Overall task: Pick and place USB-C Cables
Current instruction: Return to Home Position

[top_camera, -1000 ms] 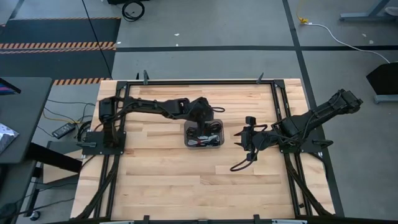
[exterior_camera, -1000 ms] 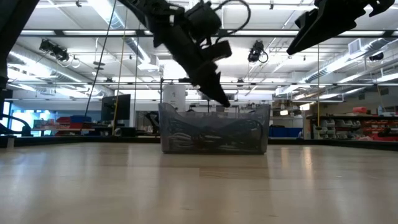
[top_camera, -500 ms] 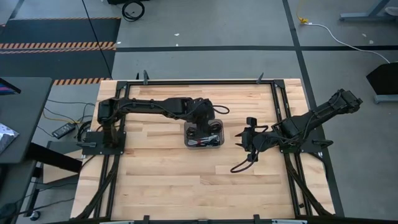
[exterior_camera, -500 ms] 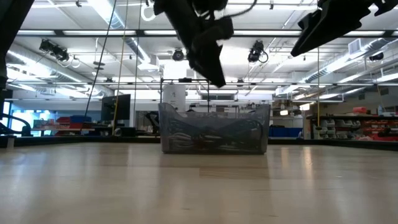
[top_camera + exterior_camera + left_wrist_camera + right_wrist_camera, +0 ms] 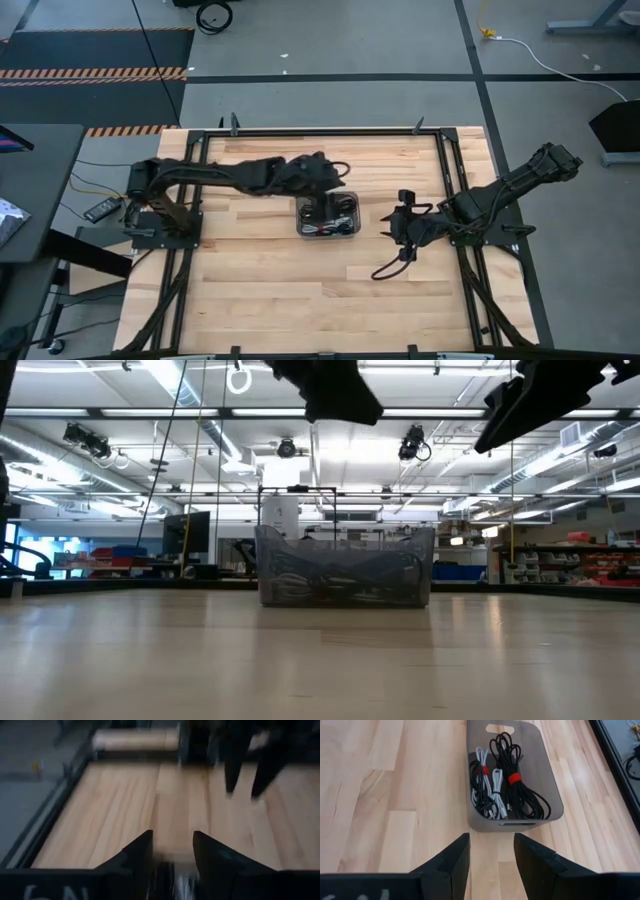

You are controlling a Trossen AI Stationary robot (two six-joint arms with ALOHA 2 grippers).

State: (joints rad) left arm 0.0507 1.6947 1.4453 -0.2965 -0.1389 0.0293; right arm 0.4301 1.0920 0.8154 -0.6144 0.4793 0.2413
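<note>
USB-C cables, black and white, red-banded, lie in the tray; left claw, right claw spread.

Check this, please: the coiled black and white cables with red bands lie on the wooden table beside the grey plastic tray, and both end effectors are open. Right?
No: the coiled black and white cables lie inside the grey plastic tray, not beside it, as the right wrist view shows. The left end effector and right end effector are open.

Bright ceiling strips glare in the low view; table evenly lit, shadows soft; beyond the left pincer everything smears.
</note>
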